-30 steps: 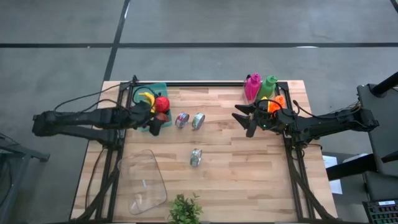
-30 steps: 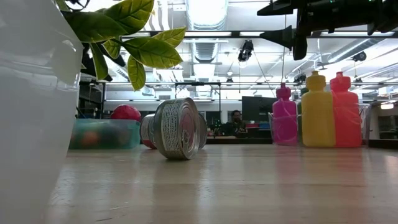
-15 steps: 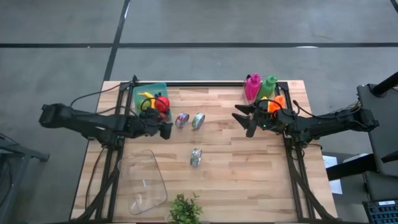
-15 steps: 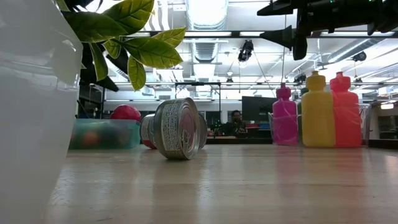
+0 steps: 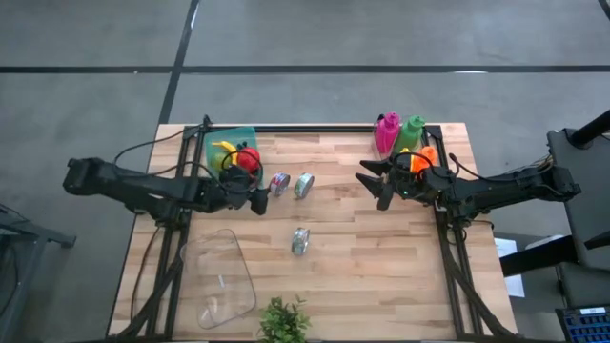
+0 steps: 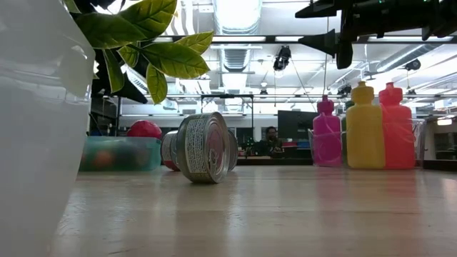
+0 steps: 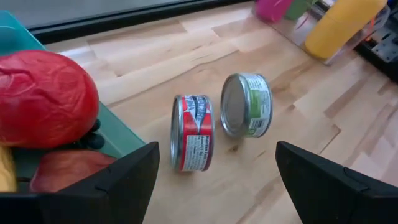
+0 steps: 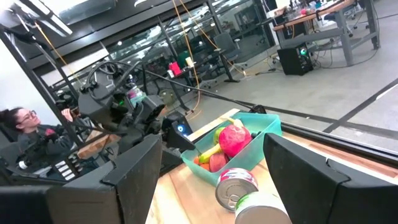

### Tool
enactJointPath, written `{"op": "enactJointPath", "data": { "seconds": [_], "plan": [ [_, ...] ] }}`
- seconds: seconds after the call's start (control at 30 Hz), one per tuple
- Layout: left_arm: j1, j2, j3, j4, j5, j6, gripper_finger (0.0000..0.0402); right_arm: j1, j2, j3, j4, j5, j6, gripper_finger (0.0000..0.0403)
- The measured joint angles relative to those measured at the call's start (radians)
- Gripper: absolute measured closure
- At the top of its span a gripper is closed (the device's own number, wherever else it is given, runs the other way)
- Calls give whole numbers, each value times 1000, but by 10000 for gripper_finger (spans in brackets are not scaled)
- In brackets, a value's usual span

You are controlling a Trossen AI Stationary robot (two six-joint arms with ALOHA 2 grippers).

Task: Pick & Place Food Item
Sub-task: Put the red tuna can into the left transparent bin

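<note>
Three food cans lie on their sides on the wooden table: a red-labelled can (image 5: 278, 184) (image 7: 193, 140), a green-labelled can (image 5: 303, 185) (image 7: 247, 113) beside it, and a third can (image 5: 300, 240) (image 6: 207, 146) nearer the front. A teal bin (image 5: 244, 134) at the far left holds a red fruit (image 7: 46, 96), an apple (image 7: 62, 171) and a banana (image 5: 223, 147). My left gripper (image 5: 255, 199) (image 7: 214, 186) hovers open by the bin's near right corner, just left of the red can. My right gripper (image 5: 376, 183) (image 8: 214, 186) hangs open and level, right of the cans.
Pink (image 5: 386, 131), green (image 5: 412, 131) and orange (image 5: 421, 157) bottles stand at the far right. A clear container (image 5: 224, 276) and a potted plant (image 5: 283, 322) stand at the near edge. A person (image 8: 25, 134) sits in the room beyond the table.
My left gripper has moved from over the bin's edge toward the table's right, closer to the red can, and has sunk a little, staying open. My right gripper and the cans have kept still.
</note>
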Motion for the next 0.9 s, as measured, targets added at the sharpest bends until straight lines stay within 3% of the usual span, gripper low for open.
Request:
{"op": "enactJointPath", "data": {
  "seconds": [0.3, 0.5, 0.9],
  "plan": [
    [0, 102, 0, 135, -31, -2, 75, 0, 0, 0, 0, 0, 0, 126],
    [1, 238, 34, 175, -74, -27, 75, 0, 0, 0, 0, 0, 0, 126],
    [49, 439, 238, -40, -90, -2, 75, 0, 0, 0, 0, 0, 0, 126]
  ]
}}
